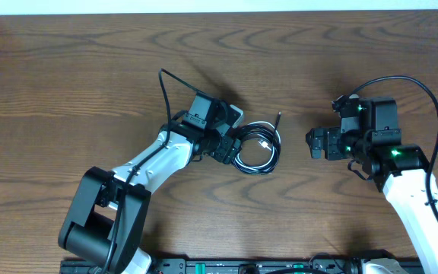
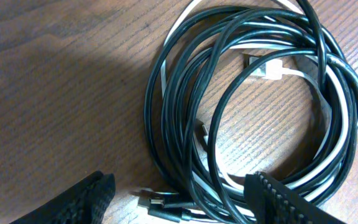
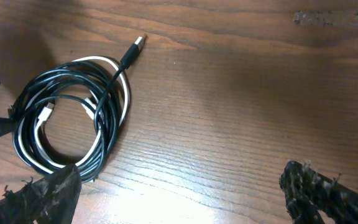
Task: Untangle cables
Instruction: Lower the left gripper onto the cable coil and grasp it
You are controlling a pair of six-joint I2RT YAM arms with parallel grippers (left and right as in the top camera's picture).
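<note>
The cables (image 1: 257,147) lie coiled together in one bundle on the wooden table (image 1: 67,68), black cords wound with a white one. A black plug end (image 1: 279,116) sticks out toward the back. My left gripper (image 1: 229,144) is open at the bundle's left edge; in the left wrist view its fingers (image 2: 182,198) straddle the near side of the coil (image 2: 253,106) and small plug ends (image 2: 160,202). My right gripper (image 1: 315,143) is open and empty to the right of the bundle; its wrist view shows the coil (image 3: 73,124) at left, fingers (image 3: 182,190) over bare wood.
Thick black wires (image 1: 163,87) (image 1: 417,87) run from each arm: one loops up behind the left arm, one arcs over the right arm. A rail with connectors (image 1: 249,266) lies along the front edge.
</note>
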